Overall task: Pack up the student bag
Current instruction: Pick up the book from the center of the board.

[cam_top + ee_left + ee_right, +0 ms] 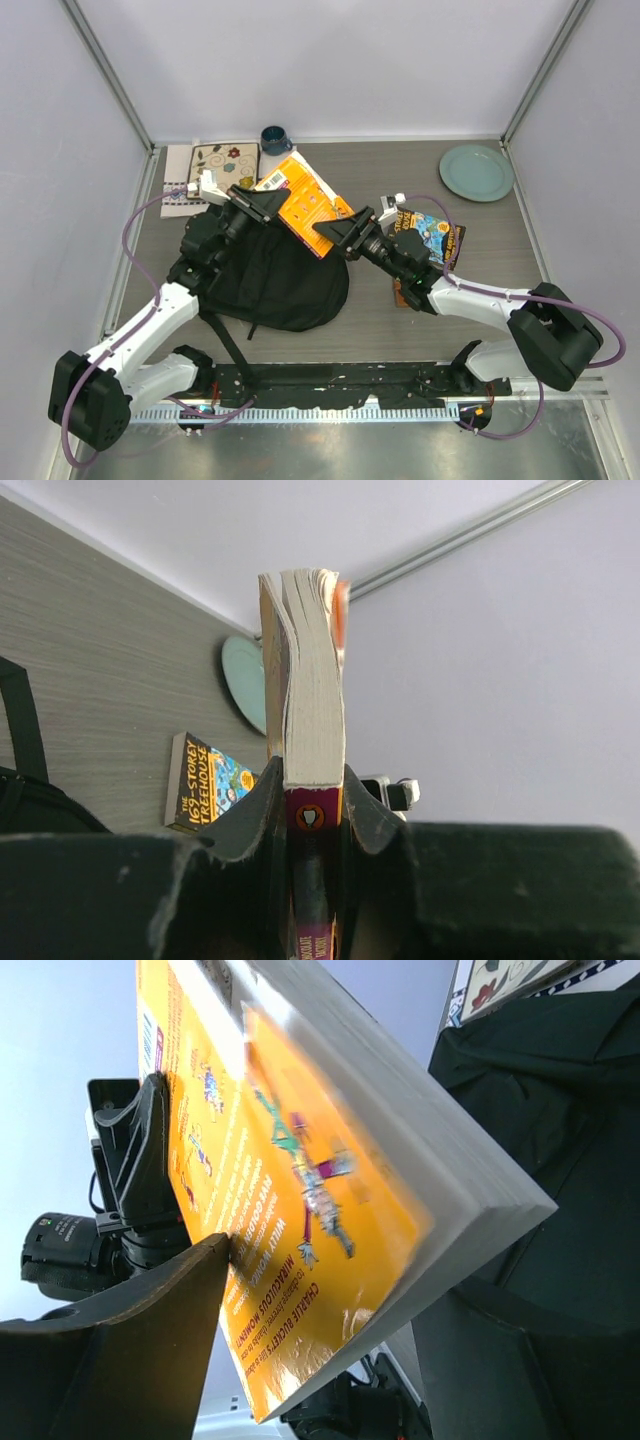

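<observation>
Readable txt: two books, that's all I get.
On the orange book [300,1210], back cover, rt wrist cam, I can make out "CHARLIE BUCKET'S" and "MIRACULOUS MOMENT"; the smaller lines above are too blurred for me. On the blue book [208,780], front cover, lt wrist cam, I read "THE … STOREY TREEHOUSE", no. in the middle unclear. Orange book's spine lettering at btm of that view is too dark to read.

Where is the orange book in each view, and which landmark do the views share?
Top external: orange book just left of centre, above the student bag.
Left wrist: orange book in the centre, edge-on.
Right wrist: orange book fills the middle.
Shared landmark: student bag, at the left edge in left wrist, upper right in right wrist.
</observation>
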